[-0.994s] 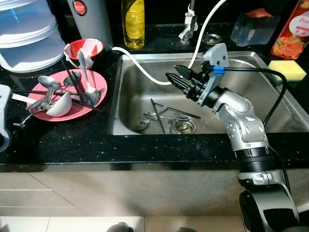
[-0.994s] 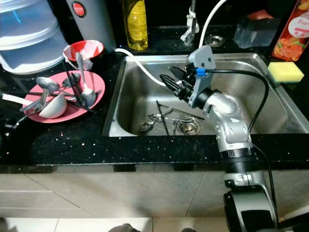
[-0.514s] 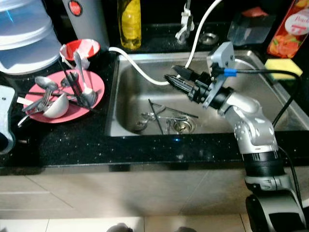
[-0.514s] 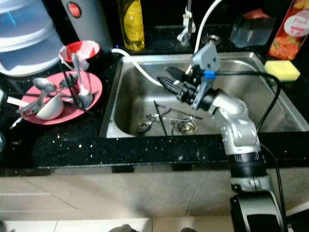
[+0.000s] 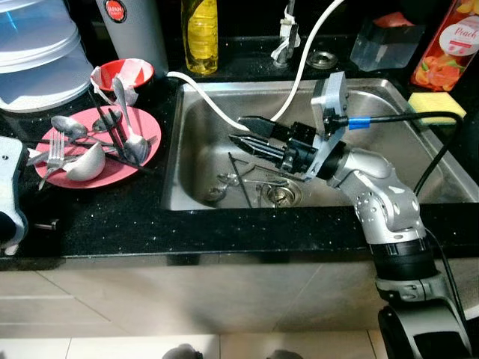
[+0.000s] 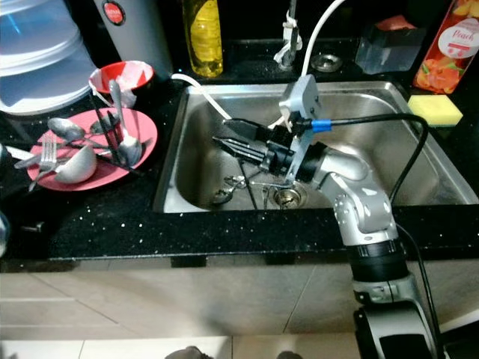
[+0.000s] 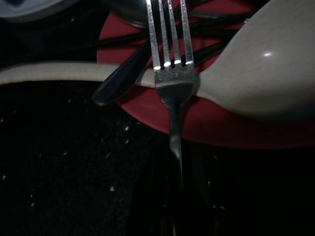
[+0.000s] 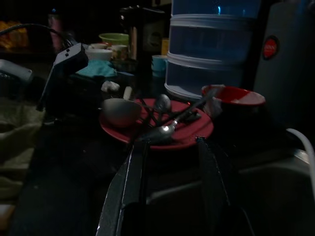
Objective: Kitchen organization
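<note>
We look down on a black worktop point(image 5: 112, 217) with a steel sink point(image 5: 389, 101) set into it. Our right hand point(image 5: 241, 134) reaches over the sink, above its left half, fingers pointing toward the worktop on our left. The two black fingers point(image 8: 129, 184) stand a little apart and hold nothing. Beneath it, on the sink floor near the drain point(image 5: 281, 195), lies loose cutlery point(image 5: 241, 179): a few thin dark sticks and some silver pieces. A white hose point(image 5: 206, 97) runs from the tap area down across the sink's back left corner.

On the worktop left of the sink sits a red plate point(image 5: 146, 146) piled with spoons, dark chopsticks and a white ladle point(image 7: 256, 69). A silver fork point(image 7: 170, 64) rests with its tines over the plate's edge and its handle running toward our left hand; we cannot tell whether that hand's fingers grip it, as they are in darkness. Behind the plate stands a small red bowl point(image 5: 123, 73). Further back are a yellow bottle point(image 5: 200, 34) and a stack of clear tubs point(image 5: 37, 52). A yellow sponge point(image 5: 435, 107) lies right of the sink.
</note>
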`<state>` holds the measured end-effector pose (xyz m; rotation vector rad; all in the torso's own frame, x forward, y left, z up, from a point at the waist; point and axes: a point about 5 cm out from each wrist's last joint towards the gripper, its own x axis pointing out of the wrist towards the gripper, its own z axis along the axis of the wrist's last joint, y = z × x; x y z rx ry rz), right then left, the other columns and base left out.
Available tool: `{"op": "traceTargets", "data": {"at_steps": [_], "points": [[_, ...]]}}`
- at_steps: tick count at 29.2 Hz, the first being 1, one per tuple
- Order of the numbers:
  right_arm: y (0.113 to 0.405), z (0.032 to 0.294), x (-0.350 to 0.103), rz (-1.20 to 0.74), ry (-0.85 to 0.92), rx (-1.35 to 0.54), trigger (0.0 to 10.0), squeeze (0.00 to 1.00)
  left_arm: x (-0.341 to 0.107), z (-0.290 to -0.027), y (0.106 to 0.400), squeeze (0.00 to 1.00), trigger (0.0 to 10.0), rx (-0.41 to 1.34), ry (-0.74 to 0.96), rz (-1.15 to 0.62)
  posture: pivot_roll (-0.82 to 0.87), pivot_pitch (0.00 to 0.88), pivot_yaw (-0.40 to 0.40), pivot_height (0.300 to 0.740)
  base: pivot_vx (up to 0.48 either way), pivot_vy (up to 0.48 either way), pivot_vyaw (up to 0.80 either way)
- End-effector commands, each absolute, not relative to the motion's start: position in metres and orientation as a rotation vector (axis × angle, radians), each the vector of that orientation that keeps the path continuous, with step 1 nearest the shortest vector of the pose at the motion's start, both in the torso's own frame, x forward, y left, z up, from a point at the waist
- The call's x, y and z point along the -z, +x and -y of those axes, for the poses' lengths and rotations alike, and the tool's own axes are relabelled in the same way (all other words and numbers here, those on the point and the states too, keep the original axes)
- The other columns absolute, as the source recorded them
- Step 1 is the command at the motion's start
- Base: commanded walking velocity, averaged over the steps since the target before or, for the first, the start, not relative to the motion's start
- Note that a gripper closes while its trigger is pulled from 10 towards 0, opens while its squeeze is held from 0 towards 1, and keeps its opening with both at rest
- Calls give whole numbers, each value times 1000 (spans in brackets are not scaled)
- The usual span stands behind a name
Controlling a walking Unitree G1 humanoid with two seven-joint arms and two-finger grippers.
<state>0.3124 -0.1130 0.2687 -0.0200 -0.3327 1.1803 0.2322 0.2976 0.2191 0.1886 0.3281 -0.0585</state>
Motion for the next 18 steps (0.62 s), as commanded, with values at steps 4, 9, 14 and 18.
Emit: {"op": "traceTargets", "data": {"at_steps": [4, 9, 14, 18], "points": [[308, 116, -287, 407, 78, -1200, 10000, 0, -264, -280, 228, 0, 10000, 131, 228, -156, 119, 72, 27, 740, 0, 0, 0], [310, 118, -292, 433, 107, -1188, 10000, 0, -280, -277, 230, 0, 10000, 131, 233, -104, 116, 68, 36, 740, 0, 0, 0], [310, 119, -291, 428, 103, -1174, 10000, 0, -264, -278, 228, 0, 10000, 131, 239, -188, 113, 69, 42, 740, 0, 0, 0], [308, 122, -290, 418, 100, -1162, 10000, 0, -249, -281, 228, 0, 10000, 98, 204, -238, 101, 73, 45, 740, 0, 0, 0]]}}
